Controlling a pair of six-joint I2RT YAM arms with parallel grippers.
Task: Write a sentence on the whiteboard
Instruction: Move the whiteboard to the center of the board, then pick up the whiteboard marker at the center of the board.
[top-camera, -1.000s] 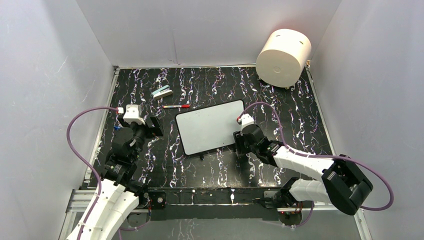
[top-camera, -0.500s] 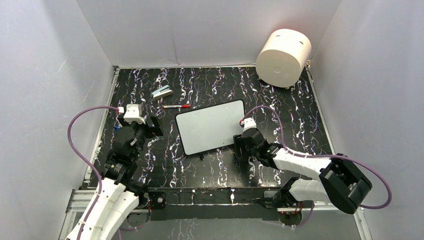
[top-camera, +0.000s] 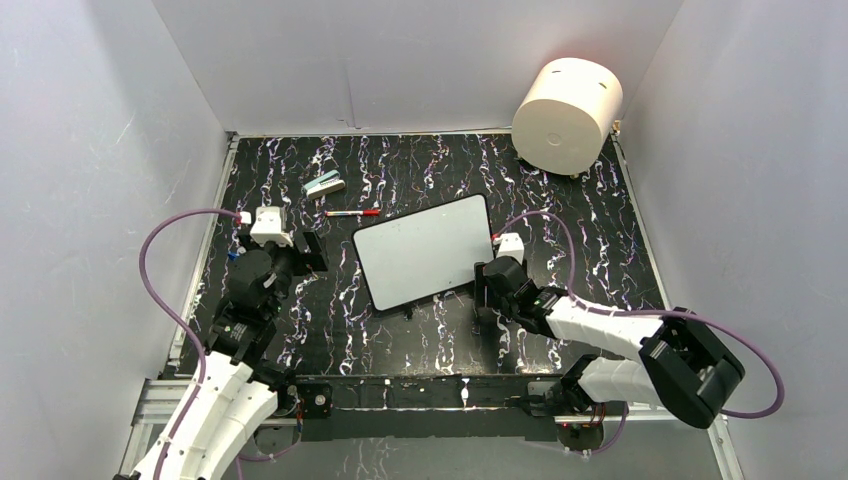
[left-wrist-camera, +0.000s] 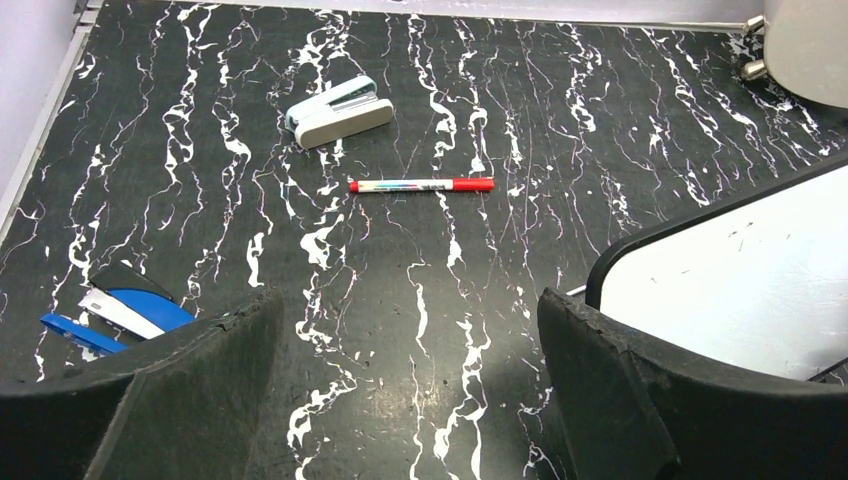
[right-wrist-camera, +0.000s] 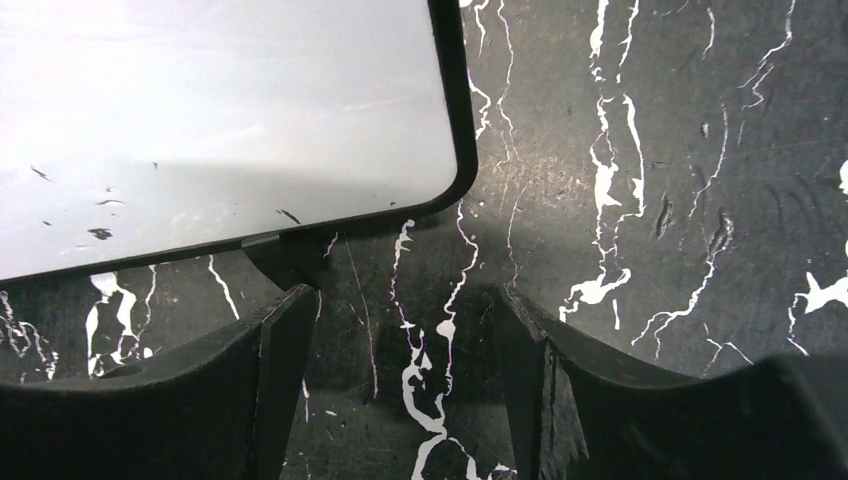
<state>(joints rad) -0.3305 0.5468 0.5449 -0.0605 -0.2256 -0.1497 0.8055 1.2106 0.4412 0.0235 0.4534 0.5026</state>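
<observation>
The whiteboard (top-camera: 425, 250) lies flat mid-table, white with a thin black rim; its face is blank apart from small dark specks, and no red sentence shows on it. It also shows in the left wrist view (left-wrist-camera: 740, 280) and the right wrist view (right-wrist-camera: 220, 130). A red-capped marker (top-camera: 352, 213) lies on the table just beyond the board's far left corner, and shows in the left wrist view (left-wrist-camera: 422, 185). My left gripper (top-camera: 312, 255) is open and empty, left of the board. My right gripper (top-camera: 483, 290) is open and empty, low at the board's near right corner, beside a black foot (right-wrist-camera: 285, 255).
A white-and-teal stapler-like object (top-camera: 324, 185) lies beyond the marker. A blue-and-white object (left-wrist-camera: 110, 315) lies at the left edge near my left gripper. A cream cylinder (top-camera: 567, 102) stands at the back right corner. Grey walls enclose the table.
My right gripper has moved a little to the right, and the board's near edge has shifted right with it, turning the board slightly. The left arm has barely moved.
</observation>
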